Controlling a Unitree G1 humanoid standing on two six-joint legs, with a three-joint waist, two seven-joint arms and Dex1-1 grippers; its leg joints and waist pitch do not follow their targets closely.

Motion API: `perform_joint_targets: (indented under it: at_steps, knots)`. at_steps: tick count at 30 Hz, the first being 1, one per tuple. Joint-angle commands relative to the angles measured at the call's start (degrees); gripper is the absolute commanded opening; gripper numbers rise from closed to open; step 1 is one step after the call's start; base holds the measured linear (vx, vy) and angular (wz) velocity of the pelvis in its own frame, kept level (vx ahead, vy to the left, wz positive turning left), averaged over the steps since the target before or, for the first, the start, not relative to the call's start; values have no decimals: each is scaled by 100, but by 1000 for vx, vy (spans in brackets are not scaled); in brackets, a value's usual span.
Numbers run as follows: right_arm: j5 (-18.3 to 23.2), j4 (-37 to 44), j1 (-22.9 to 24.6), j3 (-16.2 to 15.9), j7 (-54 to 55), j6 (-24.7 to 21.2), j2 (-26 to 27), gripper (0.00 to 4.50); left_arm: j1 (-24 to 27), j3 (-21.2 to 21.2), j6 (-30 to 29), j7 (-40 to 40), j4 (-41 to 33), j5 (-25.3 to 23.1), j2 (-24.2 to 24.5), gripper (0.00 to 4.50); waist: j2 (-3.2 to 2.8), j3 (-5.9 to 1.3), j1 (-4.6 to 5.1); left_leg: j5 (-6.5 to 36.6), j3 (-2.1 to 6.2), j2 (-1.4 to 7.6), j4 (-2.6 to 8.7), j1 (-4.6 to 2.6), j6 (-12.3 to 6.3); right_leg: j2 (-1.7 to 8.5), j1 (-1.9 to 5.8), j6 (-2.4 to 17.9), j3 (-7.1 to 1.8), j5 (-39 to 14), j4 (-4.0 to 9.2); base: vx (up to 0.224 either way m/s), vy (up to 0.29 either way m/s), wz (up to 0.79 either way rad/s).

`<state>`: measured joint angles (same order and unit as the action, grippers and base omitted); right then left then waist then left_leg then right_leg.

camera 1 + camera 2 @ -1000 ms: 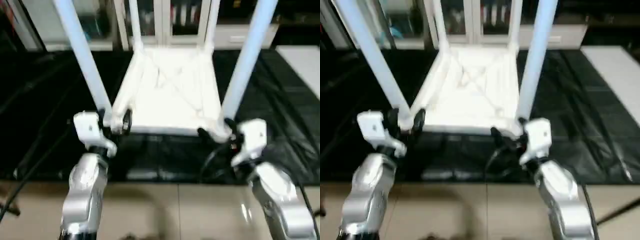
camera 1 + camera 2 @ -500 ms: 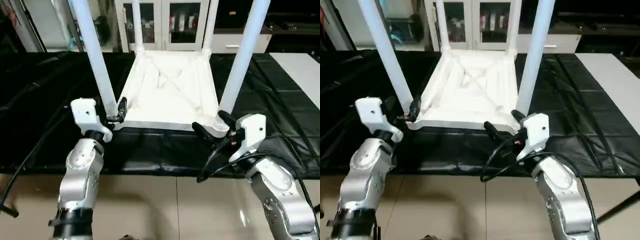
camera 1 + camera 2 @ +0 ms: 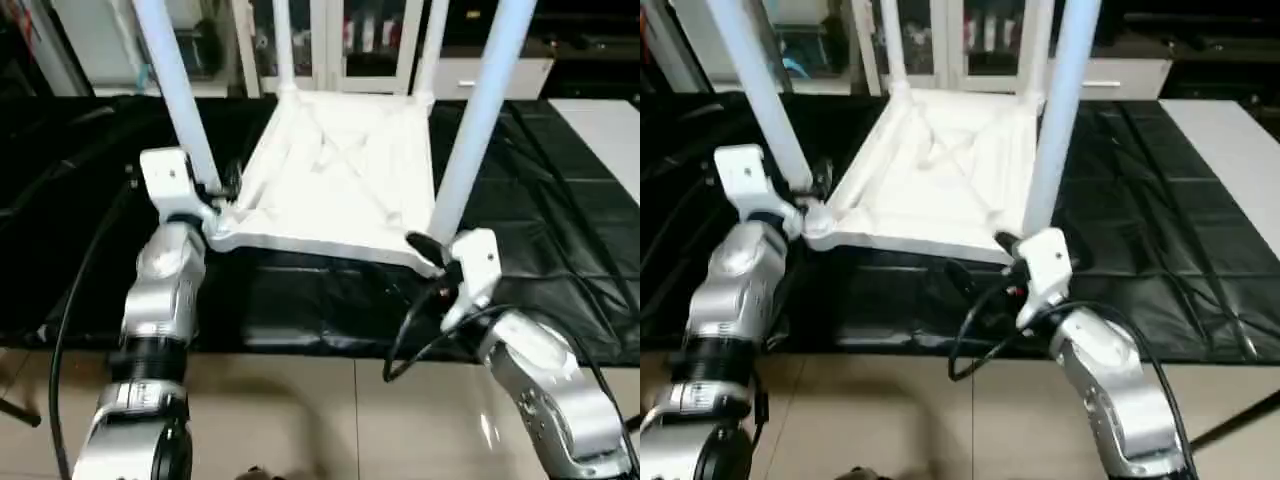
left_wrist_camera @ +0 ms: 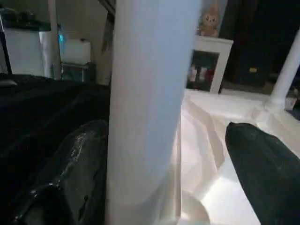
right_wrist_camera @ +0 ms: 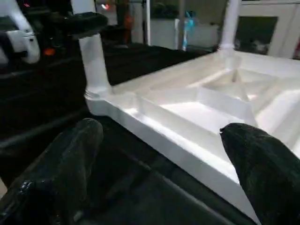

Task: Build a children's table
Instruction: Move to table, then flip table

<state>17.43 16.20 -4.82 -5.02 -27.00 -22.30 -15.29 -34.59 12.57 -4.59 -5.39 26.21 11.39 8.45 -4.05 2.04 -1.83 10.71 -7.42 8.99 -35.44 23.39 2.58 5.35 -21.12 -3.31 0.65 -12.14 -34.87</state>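
Table: the white tabletop lies upside down on the black-covered work table, ribbed underside up, four white legs standing in its corner sockets.
Near legs: the near-left leg and near-right leg rise out of the top of the head views; two far legs stand at the back corners.
Left gripper: the left gripper is spread wide around the foot of the near-left leg, one black finger on each side; whether either touches the leg cannot be told.
Right gripper: the right gripper is spread wide, fingers apart with nothing between them, just in front of the tabletop's near edge by the near-right corner.
Head views: both silver forearms, the cable looping off the right wrist, the tiled floor and cabinets behind.
Left wrist view: the leg up close and the socket at its base.
Right wrist view: the ribs along the near edge, and across the tabletop the left gripper at the near-left leg.
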Motion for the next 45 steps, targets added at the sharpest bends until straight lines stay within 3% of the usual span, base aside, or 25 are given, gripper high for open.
perform_joint_targets:
  at_steps: [1, 3, 5, 6, 7, 8, 9, 10, 12, 15, 16, 19, 20, 24, 26, 29, 30, 31, 32, 34, 38, 45]
  knots:
    - [31, 57, -43, -24, -57, -72, 4, 450, -145, 96, -43, 56, 231, 59, 44, 446, 1, -347, 2, 1304, 37, 224, 513, -166, -50, 161, 146, 1365, -55, 193, 325, 0, 0, 0]
    - [3, -8, -66, -46, -49, -36, 37, 450, -359, 250, -99, 209, 534, 138, 63, 446, -24, -341, -8, 1395, 36, 217, 518, -173, -15, 162, 137, 1344, -56, 88, 328, 0, 0, 0]
    - [-7, -29, -75, -57, -41, -26, 46, 450, -435, 295, -85, 236, 656, 150, 76, 446, -3, -322, 1, 1593, 43, 218, 545, -167, 60, 172, 138, 1298, -59, -181, 357, 0, 0, 0]
    - [-16, -40, -90, -65, -33, -23, 49, 450, -532, 311, 9, 104, 761, 190, 88, 446, -56, -324, 2, 1694, 48, 221, 549, -186, 115, 171, 124, 1267, -61, -286, 366, 0, 0, 0]
    - [-16, -40, -91, -65, -33, -23, 49, 450, -534, 310, 11, 99, 763, 191, 89, 446, -34, -320, 9, 1728, 48, 224, 554, -185, 133, 169, 122, 1258, -63, -310, 374, 0, 0, 0]
    - [-18, -40, -96, -65, -32, -25, 48, 450, -561, 309, 48, 29, 790, 212, 91, 418, -34, -320, 9, 1728, 48, 224, 554, -185, 133, 169, 122, 1258, -63, -310, 374, 0, 0, 0]
    - [-16, -32, -105, -62, -36, -17, 46, 450, -580, 314, 62, -57, 799, 261, 85, 418, -57, -315, 7, 1759, 53, 226, 564, -176, 188, 175, 126, 1252, -63, -306, 377, 0, 0, 0]
    - [-6, -27, -113, -53, -40, -4, 50, 450, -587, 319, 46, -132, 819, 306, 86, 410, -87, -325, 6, 1712, 60, 226, 559, -174, 195, 176, 134, 1269, -64, -195, 353, 0, 0, 0]
    - [23, -39, -139, -42, -30, 26, 68, 450, -626, 356, 42, -151, 917, 353, 78, 385, -67, -323, 15, 1662, 51, 220, 553, -166, 178, 171, 135, 1275, -64, -97, 360, 0, 0, 0]
    - [79, -43, -155, -29, -55, 92, 129, 450, -694, 374, 69, -147, 1078, 367, 78, 367, -129, -334, 14, 1502, 49, 211, 536, -163, 119, 178, 148, 1296, -59, 117, 345, 0, 0, 0]
    - [305, 46, -118, 22, -168, 105, 233, 450, -785, 412, 109, -181, 1222, 408, 73, 367, -133, -333, 21, 1515, 47, 211, 535, -165, 100, 173, 151, 1304, -57, 158, 352, 0, 0, 0]
    - [421, 80, -95, 53, -223, 89, 274, 450, -845, 446, 134, -208, 1315, 429, 71, 335, -141, -330, 7, 1581, 50, 225, 546, -168, 71, 182, 151, 1352, -54, 42, 351, 0, 0, 0]
    - [513, 97, -75, 80, -264, 63, 295, 450, -884, 465, 130, -237, 1363, 451, 74, 329, -181, -316, 12, 1672, 50, 223, 555, -179, 98, 176, 134, 1346, -54, -45, 361, 0, 0, 0]
    - [710, 172, 80, 54, -515, -48, 194, 450, -1005, 497, 72, -461, 1499, 596, 108, 299, -184, -313, -6, 1786, 53, 231, 565, -180, 142, 187, 146, 1344, -58, -132, 365, 0, 0, 0]
    - [774, 250, 168, 0, -606, -105, 157, 450, -1013, 507, -33, -645, 1522, 703, 114, 288, -245, -303, -13, 1766, 53, 225, 565, -172, 160, 191, 145, 1340, -54, -129, 366, 0, 0, 0]
    - [734, 248, 196, -23, -598, -82, 150, 450, -990, 495, -93, -731, 1491, 738, 114, 265, -264, -299, -33, 1691, 45, 231, 562, -166, 141, 200, 136, 1382, -54, -62, 357, 0, 0, 0]
    - [796, 253, 225, -25, -644, -120, 154, 450, -989, 496, -168, -760, 1487, 767, 111, 259, -326, -297, -43, 1698, 54, 227, 561, -166, 157, 200, 138, 1378, -50, -69, 342, 0, 0, 0]
    - [845, 257, 246, -24, -681, -151, 160, 450, -991, 498, -218, -776, 1489, 784, 109, 255, -288, -295, -37, 1732, 49, 228, 565, -168, 161, 197, 137, 1366, -49, -90, 356, 0, 0, 0]
    - [887, 251, 275, -42, -762, -165, 125, 450, -1016, 506, -298, -818, 1527, 805, 112, 246, -370, -270, -46, 1922, 48, 229, 584, -189, 204, 187, 111, 1332, -39, -238, 380, 0, 0, 0]
    - [917, 238, 301, -61, -828, -156, 73, 450, -1054, 519, -369, -876, 1590, 834, 120, 236, -322, -284, -41, 1956, 52, 225, 578, -176, 202, 197, 142, 1326, -48, -287, 373, 0, 0, 0]
    - [865, 167, 310, -40, -779, -90, 49, 450, -1107, 601, -746, -974, 1608, 1016, 145, 228, -387, -280, -68, 1722, -1, 208, 560, -162, 75, 224, 111, 1245, -53, -727, 409, 0, 0, 0]
    - [658, -80, 187, 189, -318, -40, 214, 450, -1058, 853, -1070, -856, 1406, 1368, -19, 225, -354, -291, -85, 1550, -49, 217, 575, -147, -6, 218, 77, 1176, -30, -884, 433, 0, 0, 0]
